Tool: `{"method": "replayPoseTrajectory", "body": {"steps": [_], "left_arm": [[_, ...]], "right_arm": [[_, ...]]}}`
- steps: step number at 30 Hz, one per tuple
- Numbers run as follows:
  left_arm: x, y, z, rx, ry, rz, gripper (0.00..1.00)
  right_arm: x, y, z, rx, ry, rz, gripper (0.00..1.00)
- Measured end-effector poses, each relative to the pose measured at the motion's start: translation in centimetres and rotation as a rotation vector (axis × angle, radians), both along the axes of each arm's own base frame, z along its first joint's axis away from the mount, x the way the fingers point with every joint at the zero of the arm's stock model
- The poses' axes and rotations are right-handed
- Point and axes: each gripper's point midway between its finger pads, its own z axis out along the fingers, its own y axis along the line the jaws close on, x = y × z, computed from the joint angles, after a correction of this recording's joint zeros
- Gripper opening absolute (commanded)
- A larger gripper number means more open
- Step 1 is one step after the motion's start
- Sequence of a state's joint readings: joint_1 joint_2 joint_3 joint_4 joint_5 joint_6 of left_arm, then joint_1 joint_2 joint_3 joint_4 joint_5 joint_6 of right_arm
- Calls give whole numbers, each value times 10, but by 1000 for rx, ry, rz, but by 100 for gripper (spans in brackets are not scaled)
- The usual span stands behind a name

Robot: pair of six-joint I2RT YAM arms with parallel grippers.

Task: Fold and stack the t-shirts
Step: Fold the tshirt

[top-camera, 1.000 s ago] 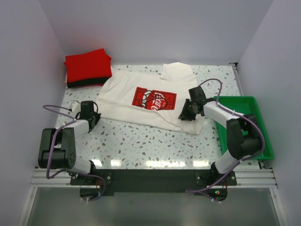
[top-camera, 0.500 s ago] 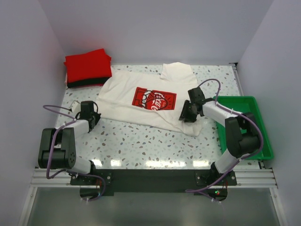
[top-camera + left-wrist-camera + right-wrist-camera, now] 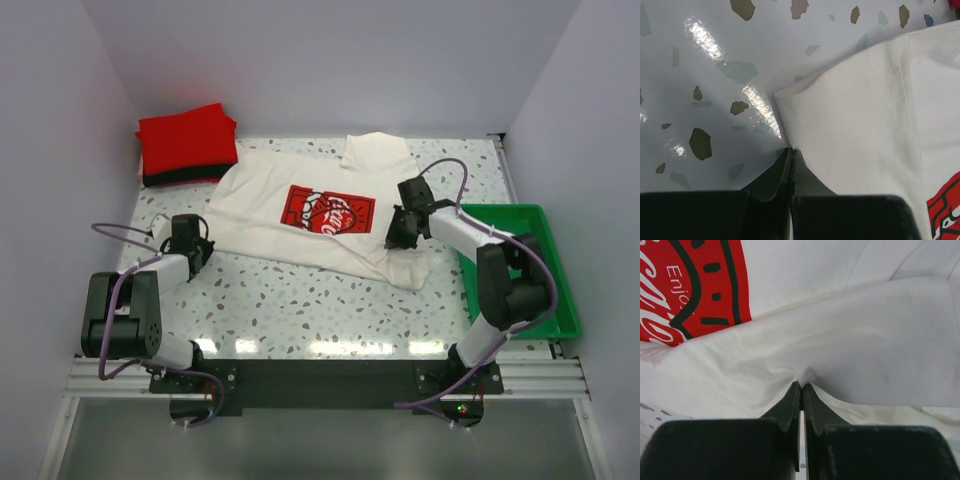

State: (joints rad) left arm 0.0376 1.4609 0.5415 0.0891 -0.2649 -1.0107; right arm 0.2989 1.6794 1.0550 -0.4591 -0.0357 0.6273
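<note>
The cream-white t-shirt (image 3: 255,215) lies across the middle of the frame with its near side already folded over, its red print (image 3: 328,209) facing up and one sleeve reaching toward the top centre.

A moment ago my right pincer (image 3: 801,385) stood partly open over the shirt's lower right part. It has since slid a little up the frame and snapped closed. In the right wrist view the jaws meet with a pucker of white cloth drawn into them, so I judge I now have a pinch of the shirt just right of the print.

My left pincer (image 3: 791,151) has not moved. It sits fully closed at the shirt's left edge, its tips right against the corner of the cloth. I cannot tell whether any fabric is actually caught there.

I read this as the grasp for a fold having just been made on the right side, with the shirt's near side already turned over.

Further out, the red folded t-shirt (image 3: 188,138) rests on the black folded t-shirt (image 3: 172,181) in the upper left corner of the bench (image 3: 300,300), well apart from my arms. The green tray (image 3: 548,300) sits at the right edge.
</note>
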Motion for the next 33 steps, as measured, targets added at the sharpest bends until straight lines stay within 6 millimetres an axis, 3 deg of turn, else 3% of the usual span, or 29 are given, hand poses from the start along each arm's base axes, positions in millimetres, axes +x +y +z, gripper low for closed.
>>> {"method": "replayPoseTrajectory", "body": {"steps": [5,11,14,15,18,21,23,26,30,33], "left_arm": [[0,0,0,-1,0,-1,0],[0,-1,0,-4,0,-5,0],[0,-2,0,-8,0,-11,0],[0,-3,0,-10,0,-13,0],[0,-5,0,-16,1,-24,2],[0,-8,1,-23,2,-48,22],[0,-12,7,-27,-10,-76,36],[0,-17,25,-29,-52,-113,45],[4,-27,57,-19,-125,-187,44],[16,-50,81,-12,-173,-299,41]], "right_arm": [[16,5,0,-4,12,1,0],[63,15,9,3,-7,-6,4],[91,21,17,12,-28,-8,18],[97,22,19,14,-32,-5,29],[115,26,22,22,-53,8,47],[114,25,21,26,-42,23,56],[113,22,21,23,-36,26,57],[111,15,26,11,-38,24,59],[97,5,47,-7,-76,24,57],[81,-6,69,-29,-124,13,53]]}}
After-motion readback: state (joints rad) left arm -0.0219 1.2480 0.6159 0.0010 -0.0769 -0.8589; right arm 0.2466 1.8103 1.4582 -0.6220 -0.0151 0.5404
